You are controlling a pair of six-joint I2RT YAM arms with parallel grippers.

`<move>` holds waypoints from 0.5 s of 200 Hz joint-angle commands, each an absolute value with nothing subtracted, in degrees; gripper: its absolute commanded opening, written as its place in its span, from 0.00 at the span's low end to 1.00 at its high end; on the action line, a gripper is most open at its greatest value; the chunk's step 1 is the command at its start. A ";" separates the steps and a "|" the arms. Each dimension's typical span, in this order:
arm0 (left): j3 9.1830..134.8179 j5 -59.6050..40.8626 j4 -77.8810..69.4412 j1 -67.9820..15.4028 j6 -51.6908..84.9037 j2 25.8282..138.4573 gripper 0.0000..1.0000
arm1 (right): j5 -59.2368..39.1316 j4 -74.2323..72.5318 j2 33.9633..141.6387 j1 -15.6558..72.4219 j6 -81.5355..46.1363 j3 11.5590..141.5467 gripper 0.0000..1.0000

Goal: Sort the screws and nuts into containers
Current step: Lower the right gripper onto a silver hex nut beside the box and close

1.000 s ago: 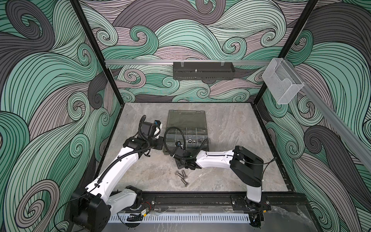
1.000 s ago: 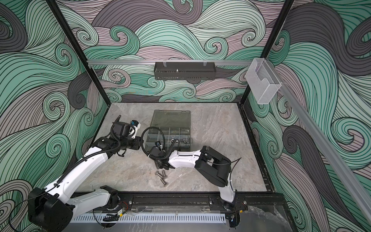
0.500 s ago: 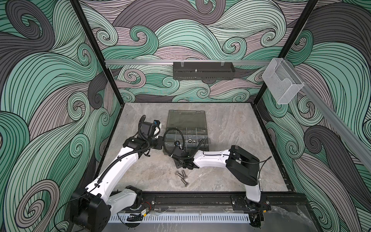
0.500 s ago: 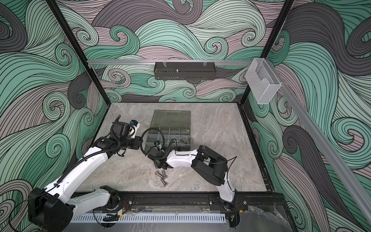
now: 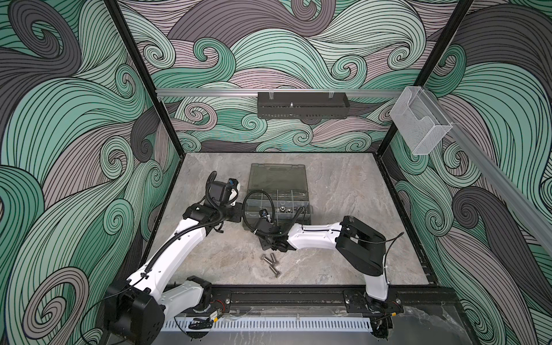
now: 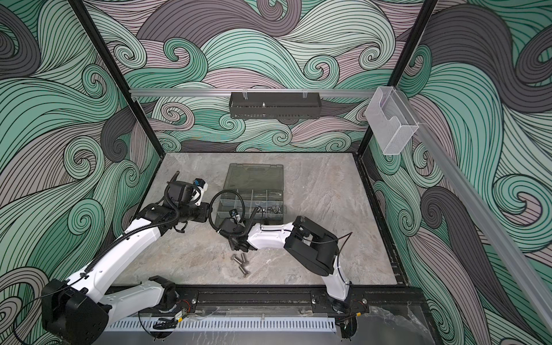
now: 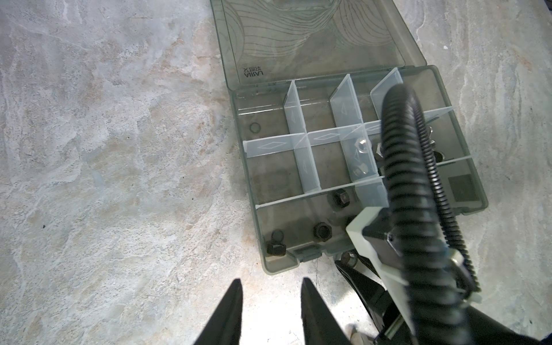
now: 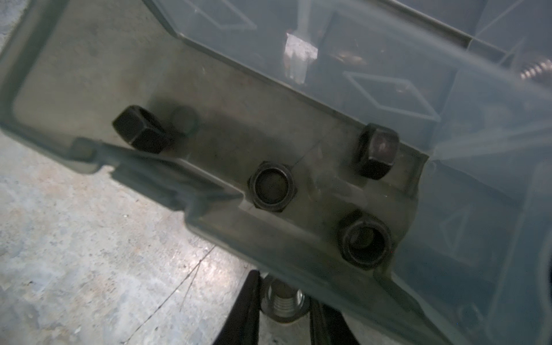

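Stone tabletop: three loose screws, four black nuts in organiser.

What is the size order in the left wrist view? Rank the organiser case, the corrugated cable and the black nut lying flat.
1. organiser case
2. corrugated cable, though it hangs close to the camera, which inflates its apparent size
3. black nut lying flat

A: You had walls of green, grey and mauve swirls around you.
B: Your floor was grey marbled stone; a black tray and clear box hung on rails.
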State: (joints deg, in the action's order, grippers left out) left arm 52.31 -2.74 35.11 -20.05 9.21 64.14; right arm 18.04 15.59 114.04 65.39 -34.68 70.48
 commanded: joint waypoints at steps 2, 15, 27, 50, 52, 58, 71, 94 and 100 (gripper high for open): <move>52.30 -2.30 35.16 -19.75 9.42 63.72 0.37 | 18.14 16.88 111.82 66.72 -34.66 68.14 0.23; 52.30 -2.29 35.16 -19.70 9.47 63.72 0.37 | 18.21 16.74 110.19 66.97 -35.27 66.35 0.23; 52.36 -2.29 35.16 -19.76 9.53 63.74 0.37 | 18.41 16.50 108.46 67.17 -35.76 64.60 0.23; 52.29 -2.33 35.16 -19.73 9.57 63.98 0.37 | 19.04 16.27 104.85 67.24 -35.80 61.94 0.23; 52.29 -2.30 35.16 -19.72 9.58 64.05 0.37 | 19.11 16.28 104.57 67.24 -35.67 61.71 0.23; 52.34 -2.29 35.22 -19.76 9.57 64.12 0.37 | 19.44 16.44 103.74 67.32 -35.31 61.40 0.23; 52.34 -2.29 35.17 -19.77 9.57 64.32 0.37 | 20.18 17.40 102.01 67.32 -34.69 61.18 0.23; 52.55 -2.29 35.38 -19.73 9.49 64.85 0.37 | 21.16 18.46 98.30 67.24 -33.31 60.88 0.23; 52.64 -2.20 35.42 -19.77 9.43 64.87 0.37 | 21.40 18.52 97.34 67.21 -32.94 60.76 0.23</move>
State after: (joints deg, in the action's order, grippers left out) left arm 52.31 -2.76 35.11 -20.05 9.23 64.40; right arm 18.72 17.47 101.60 67.24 -34.48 61.17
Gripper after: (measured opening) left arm 0.373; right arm 0.248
